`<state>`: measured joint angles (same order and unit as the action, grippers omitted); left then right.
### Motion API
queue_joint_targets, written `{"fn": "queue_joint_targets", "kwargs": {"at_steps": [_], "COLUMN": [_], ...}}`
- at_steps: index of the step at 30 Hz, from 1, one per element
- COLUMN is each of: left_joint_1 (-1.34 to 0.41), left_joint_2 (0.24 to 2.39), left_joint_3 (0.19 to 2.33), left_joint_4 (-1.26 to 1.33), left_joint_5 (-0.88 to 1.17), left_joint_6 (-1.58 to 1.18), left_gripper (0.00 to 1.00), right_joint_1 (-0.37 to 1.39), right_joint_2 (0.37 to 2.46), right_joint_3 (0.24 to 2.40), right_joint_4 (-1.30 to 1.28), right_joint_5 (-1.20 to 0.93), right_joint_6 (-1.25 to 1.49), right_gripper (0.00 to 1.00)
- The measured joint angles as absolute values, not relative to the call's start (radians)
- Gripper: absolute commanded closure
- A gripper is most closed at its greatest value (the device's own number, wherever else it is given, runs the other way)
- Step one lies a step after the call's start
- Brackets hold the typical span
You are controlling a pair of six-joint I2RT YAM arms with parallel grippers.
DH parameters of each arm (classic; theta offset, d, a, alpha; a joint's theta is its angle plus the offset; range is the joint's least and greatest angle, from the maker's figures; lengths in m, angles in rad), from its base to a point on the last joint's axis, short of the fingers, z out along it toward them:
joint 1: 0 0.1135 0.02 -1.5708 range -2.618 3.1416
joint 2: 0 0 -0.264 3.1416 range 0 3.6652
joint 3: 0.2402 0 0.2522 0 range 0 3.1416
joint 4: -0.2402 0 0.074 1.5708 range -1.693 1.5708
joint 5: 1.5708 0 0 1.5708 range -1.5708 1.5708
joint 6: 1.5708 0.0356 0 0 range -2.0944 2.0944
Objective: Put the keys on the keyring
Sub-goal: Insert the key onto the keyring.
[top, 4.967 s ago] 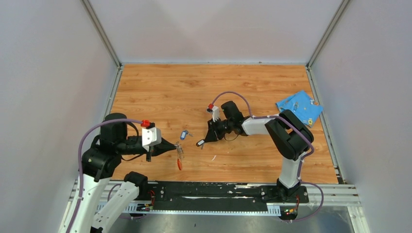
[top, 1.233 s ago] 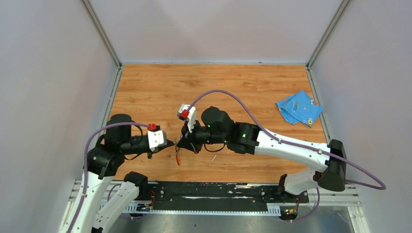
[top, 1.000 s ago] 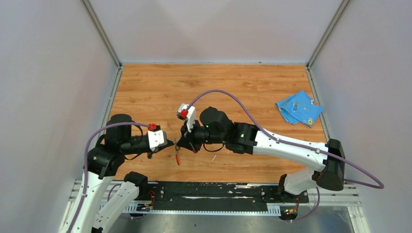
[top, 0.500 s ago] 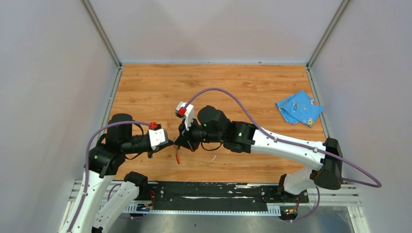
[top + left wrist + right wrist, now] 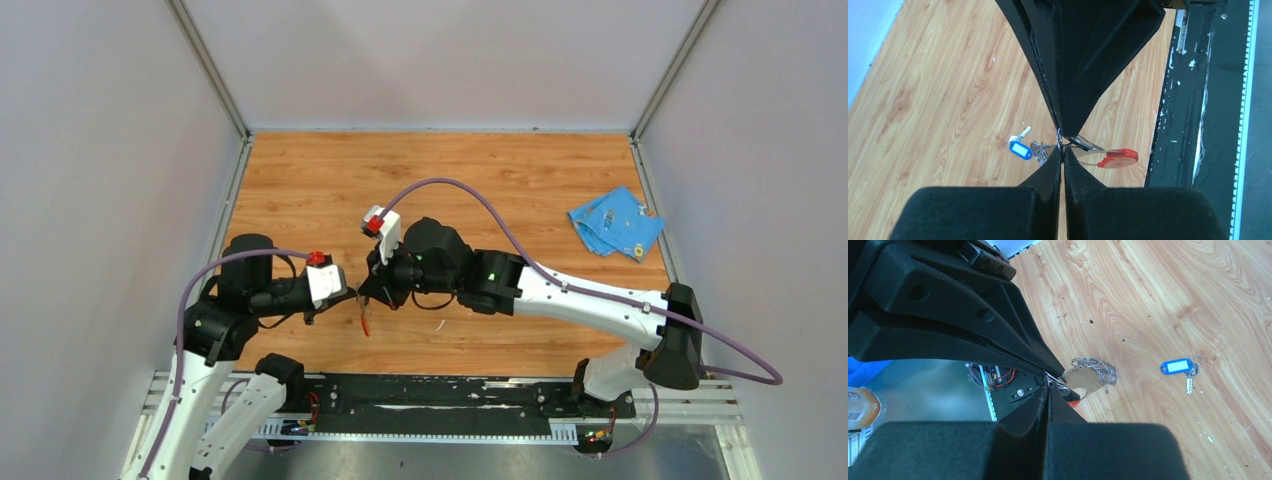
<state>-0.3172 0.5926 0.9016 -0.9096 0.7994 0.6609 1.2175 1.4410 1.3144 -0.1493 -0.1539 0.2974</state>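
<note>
Over wood-grain table point(image 5: 500, 170), left hand point(image 5: 1063, 161) clamps curved red-grey keyring point(image 5: 1118, 156); right hand point(image 5: 1048, 390) pinched together.

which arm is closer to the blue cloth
Right. The right arm passes just on the near side of the blue cloth, not touching it; the left arm is far off on the opposite side.

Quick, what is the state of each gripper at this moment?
Left gripper: closed, pinching the keyring.
Right gripper: closed, its tip against the left one; it pinches a tagged keyring.
</note>
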Motion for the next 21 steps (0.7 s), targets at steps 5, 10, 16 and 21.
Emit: {"fn": "queue_joint_targets", "kwargs": {"at_steps": [5,10,16,21], "left_joint_1": [-0.317,-0.316,-0.316,-0.316], "left_joint_2": [0.587,0.583,0.583,0.580], "left_joint_3": [0.895,0.892,0.892,0.892], "left_joint_4": [-0.906,-0.905,-0.905,-0.905], "left_joint_5": [0.797,0.795,0.795,0.800], "left_joint_6": [0.674,0.682,0.685,0.694], "left_gripper": [1.00,1.00,1.00,1.00], "right_joint_1": [1.218,1.219,1.219,1.219], "right_joint_2": [1.444,1.453,1.453,1.452], "right_joint_3": [1.316,1.333,1.336,1.336], "right_joint_4": [-0.153,-0.172,-0.182,-0.183], "right_joint_5": [-0.134,-0.122,-0.110,-0.108], "right_joint_6": [0.314,0.323,0.335,0.348], "right_gripper": [1.00,1.00,1.00,1.00]}}
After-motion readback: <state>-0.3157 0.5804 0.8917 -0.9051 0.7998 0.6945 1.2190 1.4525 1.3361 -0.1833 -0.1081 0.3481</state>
